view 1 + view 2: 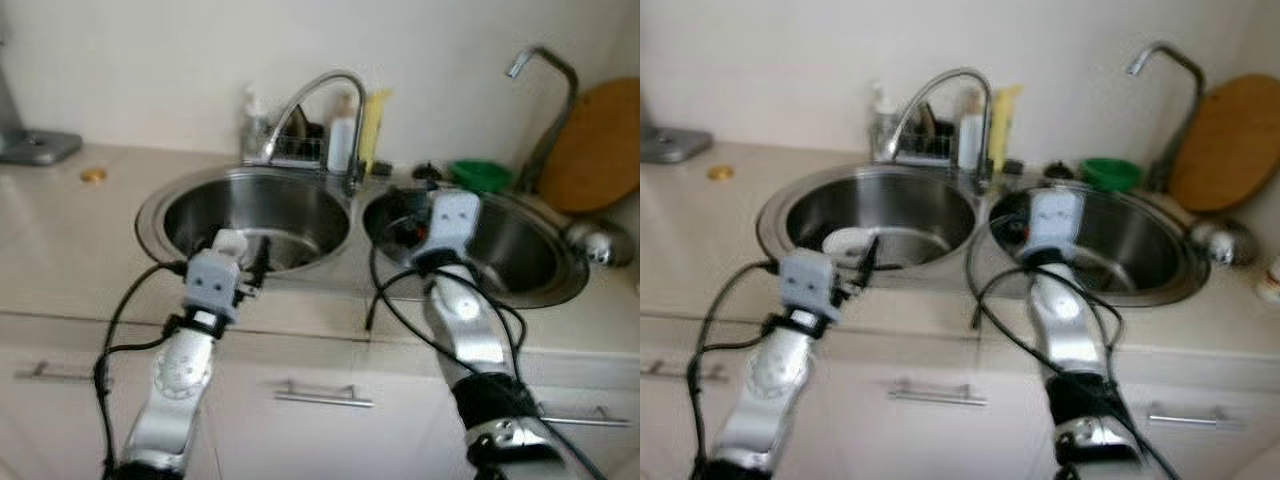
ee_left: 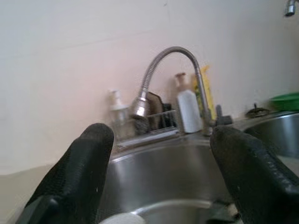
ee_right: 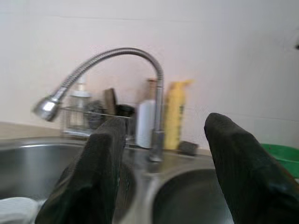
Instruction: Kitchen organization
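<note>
Left wrist view: my left gripper (image 2: 159, 177) is spread wide and empty over the left basin (image 1: 255, 215), pointing above the white dish (image 1: 848, 243); right gripper (image 3: 163, 172) likewise spread, parked over the right basin (image 1: 520, 250).

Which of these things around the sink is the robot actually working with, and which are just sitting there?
Likely part of the job:
left gripper, open over the left basin
right gripper, open at the right basin
white dish in the left basin

Just lying about:
faucet
white bottle
yellow bottle
green bowl
wooden board
</note>
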Controlling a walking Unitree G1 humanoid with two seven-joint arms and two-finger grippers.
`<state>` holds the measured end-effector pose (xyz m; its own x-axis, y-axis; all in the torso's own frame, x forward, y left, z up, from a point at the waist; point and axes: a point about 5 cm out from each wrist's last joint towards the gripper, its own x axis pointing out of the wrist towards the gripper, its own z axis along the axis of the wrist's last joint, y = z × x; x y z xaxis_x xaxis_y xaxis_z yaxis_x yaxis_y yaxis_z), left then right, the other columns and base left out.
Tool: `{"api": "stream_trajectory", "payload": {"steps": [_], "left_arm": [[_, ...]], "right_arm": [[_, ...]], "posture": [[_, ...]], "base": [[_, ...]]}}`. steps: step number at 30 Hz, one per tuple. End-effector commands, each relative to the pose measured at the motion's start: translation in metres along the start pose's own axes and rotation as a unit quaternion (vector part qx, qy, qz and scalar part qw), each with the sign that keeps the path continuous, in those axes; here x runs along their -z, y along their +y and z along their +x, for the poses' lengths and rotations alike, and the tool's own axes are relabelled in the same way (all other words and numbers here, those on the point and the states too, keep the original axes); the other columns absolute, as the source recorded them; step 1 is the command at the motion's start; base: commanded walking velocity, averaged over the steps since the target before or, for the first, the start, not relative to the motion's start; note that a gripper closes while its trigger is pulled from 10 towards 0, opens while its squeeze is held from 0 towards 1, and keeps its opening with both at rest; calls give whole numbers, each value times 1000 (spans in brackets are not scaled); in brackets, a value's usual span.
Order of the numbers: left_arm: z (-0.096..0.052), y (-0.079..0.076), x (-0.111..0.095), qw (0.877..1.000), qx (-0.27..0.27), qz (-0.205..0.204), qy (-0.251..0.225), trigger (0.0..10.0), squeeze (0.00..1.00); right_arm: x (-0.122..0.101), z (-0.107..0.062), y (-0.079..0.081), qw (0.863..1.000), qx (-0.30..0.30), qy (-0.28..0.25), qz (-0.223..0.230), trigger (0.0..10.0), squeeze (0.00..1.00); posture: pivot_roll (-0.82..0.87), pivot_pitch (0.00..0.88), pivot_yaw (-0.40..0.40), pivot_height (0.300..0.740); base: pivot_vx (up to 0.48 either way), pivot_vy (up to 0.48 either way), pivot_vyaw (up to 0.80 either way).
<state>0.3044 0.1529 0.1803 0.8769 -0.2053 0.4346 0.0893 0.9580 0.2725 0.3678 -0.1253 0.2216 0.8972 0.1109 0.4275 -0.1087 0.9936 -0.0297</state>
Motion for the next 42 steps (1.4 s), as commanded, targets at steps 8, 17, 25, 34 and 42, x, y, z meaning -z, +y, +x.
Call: {"api": "stream_trajectory", "payload": {"steps": [8,17,25,34,42], "left_arm": [[3,-8,-9,1000,13,-4,-22,10000,0],[3,-11,-9,999,22,16,-27,10000,0],[3,-14,-9,999,30,13,-32,10000,0],[2,-14,-8,999,29,10,-34,10000,0],[1,-15,-8,999,26,-3,-35,10000,0]], "right_arm": [[-1,-5,-12,1000,21,6,5,10000,0],[2,-16,-10,1000,16,7,10,10000,0],[0,-23,-5,1000,9,-3,17,10000,0],[-1,-25,-6,1000,16,-4,18,10000,0],[-1,-26,-9,1000,23,-4,17,10000,0]], "posture": [[-10,0,-54,740],[-18,0,-49,740],[-21,0,-45,740],[-20,0,-46,740],[-26,0,-44,740]], "base": [[0,480,-500],[0,160,-800],[0,-352,-800],[0,-469,-800],[0,-148,-800]]}}
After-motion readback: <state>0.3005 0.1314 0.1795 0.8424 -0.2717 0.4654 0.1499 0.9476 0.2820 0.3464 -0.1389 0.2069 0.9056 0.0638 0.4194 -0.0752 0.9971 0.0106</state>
